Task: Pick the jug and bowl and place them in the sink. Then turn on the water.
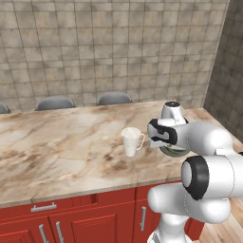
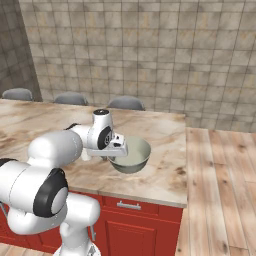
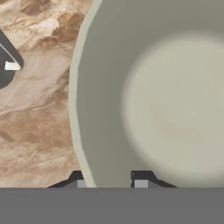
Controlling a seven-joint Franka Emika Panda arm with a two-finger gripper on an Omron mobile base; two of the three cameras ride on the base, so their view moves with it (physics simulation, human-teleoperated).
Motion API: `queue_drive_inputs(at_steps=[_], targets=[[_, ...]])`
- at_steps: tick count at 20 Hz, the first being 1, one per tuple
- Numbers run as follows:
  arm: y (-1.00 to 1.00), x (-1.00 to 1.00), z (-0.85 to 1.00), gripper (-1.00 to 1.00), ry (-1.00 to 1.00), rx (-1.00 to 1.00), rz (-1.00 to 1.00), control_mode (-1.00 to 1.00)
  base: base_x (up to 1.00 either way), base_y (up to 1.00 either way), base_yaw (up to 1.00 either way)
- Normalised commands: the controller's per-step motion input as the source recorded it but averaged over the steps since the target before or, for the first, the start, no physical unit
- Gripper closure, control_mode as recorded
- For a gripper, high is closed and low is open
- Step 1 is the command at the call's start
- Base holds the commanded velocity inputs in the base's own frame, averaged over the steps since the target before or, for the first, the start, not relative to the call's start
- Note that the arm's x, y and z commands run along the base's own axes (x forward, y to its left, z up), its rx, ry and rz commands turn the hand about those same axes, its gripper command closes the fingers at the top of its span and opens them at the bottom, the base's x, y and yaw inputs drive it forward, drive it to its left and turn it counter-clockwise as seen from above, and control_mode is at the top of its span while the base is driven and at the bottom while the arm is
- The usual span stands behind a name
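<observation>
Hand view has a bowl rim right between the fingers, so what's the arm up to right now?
The gripper is down at the bowl on the marble counter, one finger outside the rim and one inside, straddling the wall. Whether it has clamped yet can't be told. The bowl appears to sit on the counter, not lifted. The jug stands upright beside it, untouched.

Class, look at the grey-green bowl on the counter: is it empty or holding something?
Empty. The hand view looks straight into the bowl and shows only its bare cream inside; its rim passes between the gripper's fingertips.
</observation>
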Motion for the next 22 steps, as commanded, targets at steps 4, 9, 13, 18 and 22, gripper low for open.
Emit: queue_drive_inputs(at_steps=[4, 9, 13, 18, 22], targets=[[0.00, 0.00, 0.01, 1.00, 0.00, 0.00, 0.00, -1.00, 0.00, 0.00, 0.00], [0.00, 0.00, 0.08, 1.00, 0.00, 0.00, 0.02, -1.00, 0.00, 0.00, 0.00], [0.00, 0.00, 0.19, 1.00, 0.00, 0.00, 0.04, -1.00, 0.00, 0.00, 0.00], [0.00, 0.00, 0.32, 1.00, 0.00, 0.00, 0.02, -1.00, 0.00, 0.00, 0.00], [0.00, 0.00, 0.38, 1.00, 0.00, 0.00, 0.01, -1.00, 0.00, 0.00, 0.00]])
